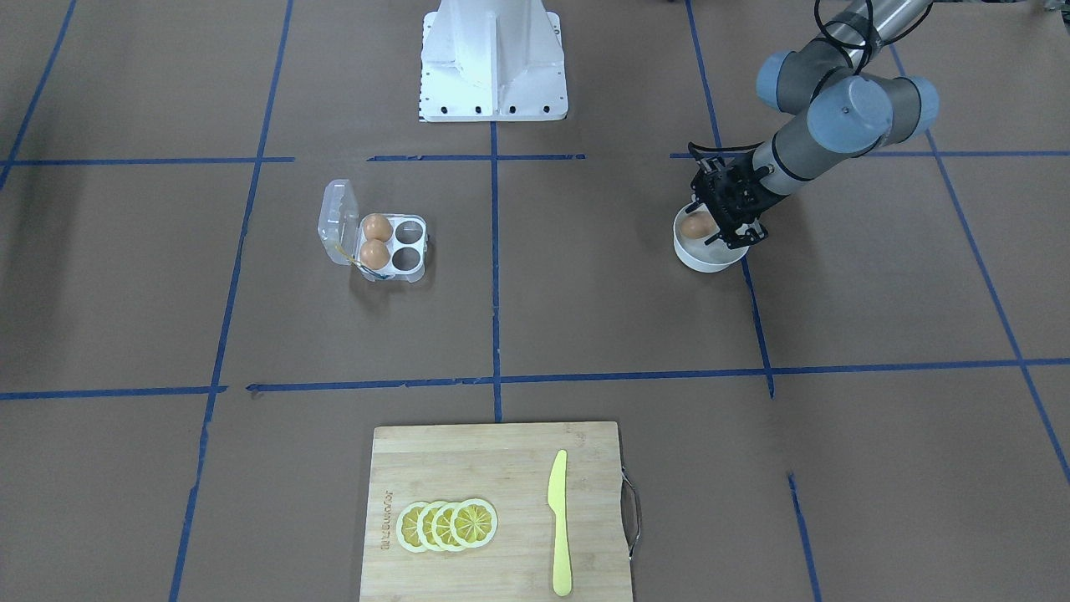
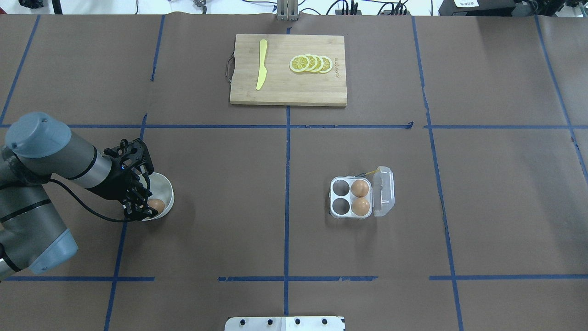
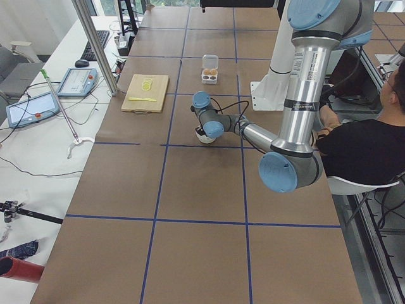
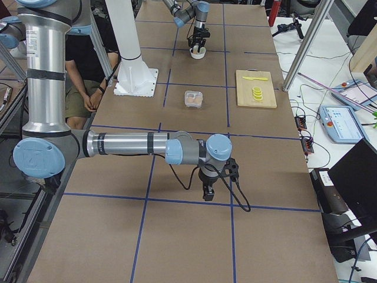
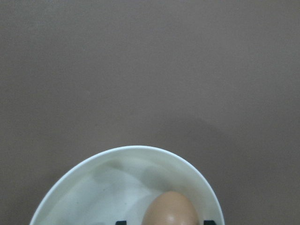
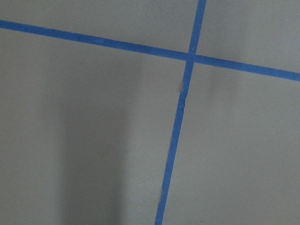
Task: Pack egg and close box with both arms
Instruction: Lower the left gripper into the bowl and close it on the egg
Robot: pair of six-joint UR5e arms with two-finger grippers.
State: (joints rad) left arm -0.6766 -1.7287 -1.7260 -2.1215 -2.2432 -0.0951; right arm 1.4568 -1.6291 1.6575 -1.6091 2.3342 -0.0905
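A tan-brown egg (image 2: pixel 156 204) lies in a round white bowl (image 2: pixel 168 190) at the table's left side. My left gripper (image 2: pixel 139 201) is down in the bowl with its jaws open. In the left wrist view its fingertips (image 5: pixel 121 222) flank the egg (image 5: pixel 170 209) without closing on it. The clear box (image 2: pixel 341 198) stands right of centre with its lid (image 2: pixel 384 191) hinged open. It holds two eggs (image 2: pixel 359 188) and has two empty cells. My right gripper (image 4: pixel 207 192) hangs low over bare table and shows only in the exterior right view, so I cannot tell its state.
A wooden cutting board (image 2: pixel 280 89) with a yellow knife (image 2: pixel 262 64) and lemon slices (image 2: pixel 311 64) lies at the far edge. The white pedestal (image 1: pixel 491 58) stands at the robot's side. Blue tape lines cross the brown table. A seated person (image 3: pixel 361 145) is beside the table.
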